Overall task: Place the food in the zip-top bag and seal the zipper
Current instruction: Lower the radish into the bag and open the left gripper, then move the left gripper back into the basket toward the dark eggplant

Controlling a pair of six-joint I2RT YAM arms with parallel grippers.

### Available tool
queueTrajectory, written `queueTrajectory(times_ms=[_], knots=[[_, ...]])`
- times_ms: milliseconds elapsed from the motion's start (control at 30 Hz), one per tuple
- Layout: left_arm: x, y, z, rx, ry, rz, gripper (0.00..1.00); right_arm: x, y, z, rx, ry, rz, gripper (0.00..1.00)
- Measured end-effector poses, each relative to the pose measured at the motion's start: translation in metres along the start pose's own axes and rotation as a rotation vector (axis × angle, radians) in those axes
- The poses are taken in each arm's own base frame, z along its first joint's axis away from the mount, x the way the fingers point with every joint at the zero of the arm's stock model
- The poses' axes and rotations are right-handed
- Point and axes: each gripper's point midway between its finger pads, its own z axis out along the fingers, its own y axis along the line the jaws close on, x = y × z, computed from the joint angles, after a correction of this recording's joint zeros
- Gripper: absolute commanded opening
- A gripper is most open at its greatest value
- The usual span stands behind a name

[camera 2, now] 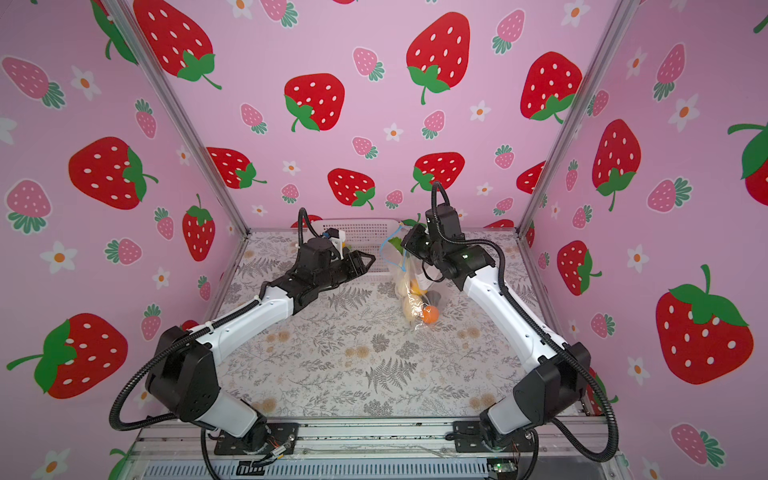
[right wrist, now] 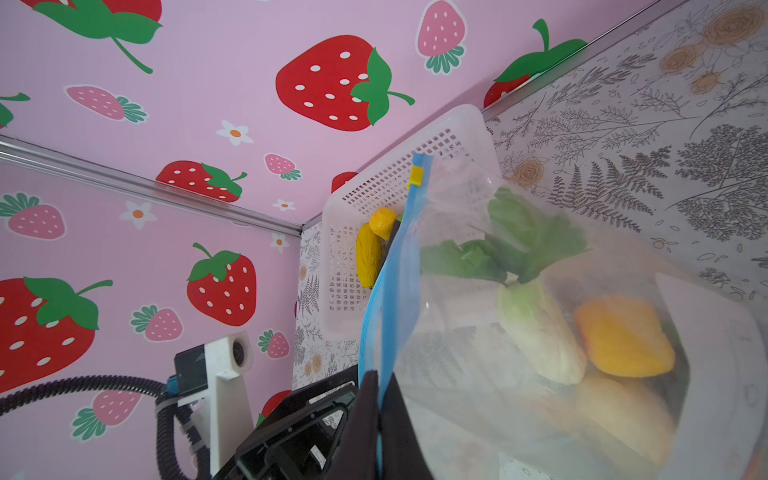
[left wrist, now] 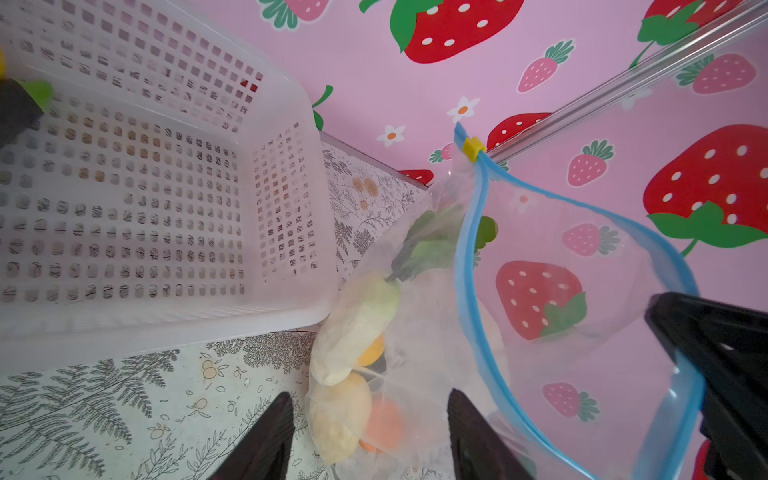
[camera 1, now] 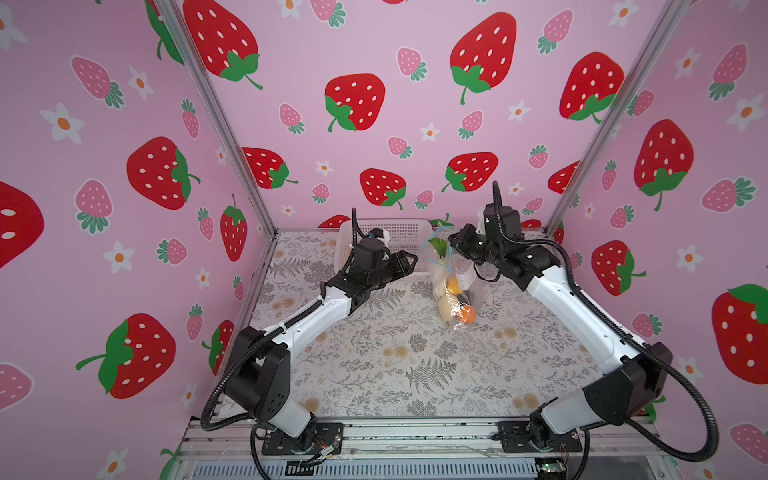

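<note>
The zip-top bag (camera 1: 455,286) (camera 2: 417,291) hangs upright over the table's back middle. My right gripper (right wrist: 380,374) (camera 1: 453,243) is shut on its blue zipper (right wrist: 399,266) edge. The zipper (left wrist: 469,249) mouth gapes open, with the yellow slider (left wrist: 473,148) at its far end. Inside lie food pieces: a white radish (right wrist: 536,328) with green leaves, an orange piece (right wrist: 623,336), a beige ball (left wrist: 340,419) and an orange (camera 1: 467,314). My left gripper (left wrist: 370,395) (camera 1: 409,259) stands open just left of the bag, holding nothing.
A white mesh basket (camera 1: 399,232) (left wrist: 166,324) stands at the back, right behind the left gripper and touching the bag's side. Yellow corn (right wrist: 368,262) and a yellow-orange piece (right wrist: 382,222) lie in it. Strawberry-print walls enclose three sides.
</note>
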Motion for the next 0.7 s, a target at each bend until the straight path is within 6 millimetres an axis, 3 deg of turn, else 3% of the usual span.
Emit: queueTrajectory(times_ms=[233, 333, 433, 533, 700], knots=[[-0.011, 0.009, -0.002, -0.058, -0.007, 0.038, 0.7, 0.005, -0.005, 0.003, 0.001, 0.007, 0.0, 0.07], [-0.035, 0.019, -0.002, -0.157, -0.039, 0.09, 0.73, 0.009, -0.008, 0.007, 0.001, 0.018, 0.003, 0.07], [-0.064, 0.033, 0.012, -0.249, -0.06, 0.131, 0.75, 0.012, -0.009, 0.009, -0.004, 0.026, 0.003, 0.07], [-0.073, 0.072, 0.034, -0.358, -0.019, 0.142, 0.76, 0.013, -0.009, 0.011, -0.015, 0.03, 0.003, 0.07], [-0.06, 0.156, 0.06, -0.561, 0.119, 0.138, 0.77, 0.015, -0.007, 0.017, -0.031, 0.037, 0.001, 0.08]])
